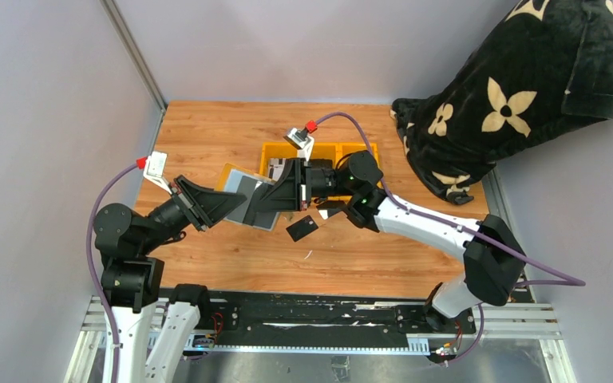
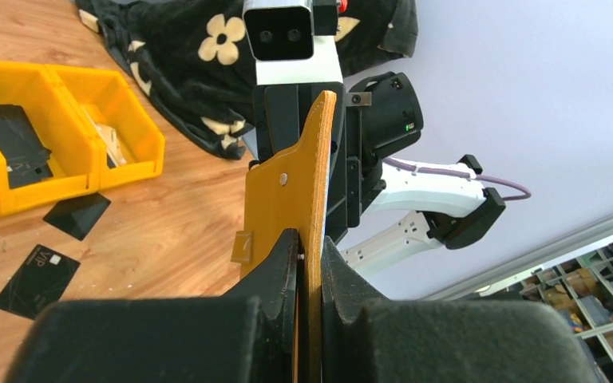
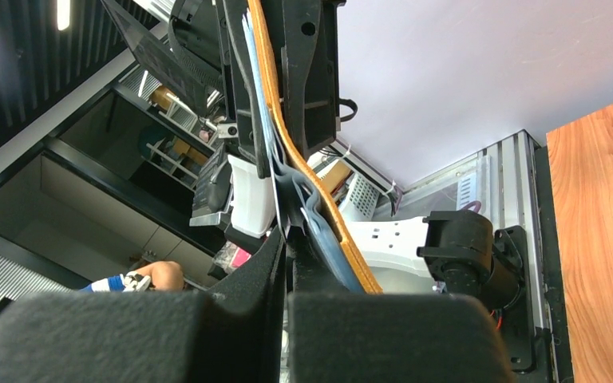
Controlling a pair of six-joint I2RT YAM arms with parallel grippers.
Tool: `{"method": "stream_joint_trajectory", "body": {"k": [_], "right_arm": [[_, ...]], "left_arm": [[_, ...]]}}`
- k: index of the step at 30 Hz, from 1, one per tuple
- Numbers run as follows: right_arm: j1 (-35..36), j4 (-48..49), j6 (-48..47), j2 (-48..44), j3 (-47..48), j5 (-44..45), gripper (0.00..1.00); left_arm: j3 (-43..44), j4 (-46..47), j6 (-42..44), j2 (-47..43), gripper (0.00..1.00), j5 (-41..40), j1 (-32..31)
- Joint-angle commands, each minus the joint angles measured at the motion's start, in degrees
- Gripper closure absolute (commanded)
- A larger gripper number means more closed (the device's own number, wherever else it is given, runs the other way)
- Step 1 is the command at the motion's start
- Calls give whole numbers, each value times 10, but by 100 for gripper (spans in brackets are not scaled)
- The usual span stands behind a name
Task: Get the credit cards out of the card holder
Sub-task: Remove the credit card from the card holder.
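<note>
- Left gripper [image 2: 310, 244] is clamped on the card holder [image 2: 283, 203], holding it upright off the table [image 2: 175, 231] so the pockets face the other arm.
- Right gripper [image 3: 287, 249] is pinched shut on the card holder's grey-blue lining; we cannot tell whether a card is caught.
- 2 credit cards [image 2: 36, 279] lie on the table below the card holder; we judge them already out.

Quick tally now, folks, on the one wooden worktop [image 1: 207, 128]: one mustard-yellow card holder [image 2: 283, 207], two black credit cards [image 2: 36, 279], three yellow plastic bins [image 2: 140, 155], one pile of black cards in a bin, one black blanket with cream flowers [image 2: 183, 56], and two robot arms [image 1: 423, 223].
</note>
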Motion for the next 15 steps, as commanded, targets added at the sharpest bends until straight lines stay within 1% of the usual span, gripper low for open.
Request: {"method": "stream_joint_trajectory", "body": {"k": [1,7,9,10,11,14,15], "right_arm": [[6,23,1,-23,-29,-3,100],[5,28,-1,-37,-50,-2,100],[5,31,1,-39,-51,1,99],[5,34,3,-38,-49,3,96],[5,40,7,-38,-47,5,88],[6,81,35,-29,-40,17,70],[6,101,48,-22,-37,19,66]], "left_arm": [[8,29,-17,3,96,13,2],[13,28,-17,5,100,12,2],[14,28,-16,5,100,13,2],[15,29,-14,4,100,13,2],[14,28,-13,5,100,12,2],[12,27,-10,5,100,12,2],[12,28,-9,6,100,12,2]]}}
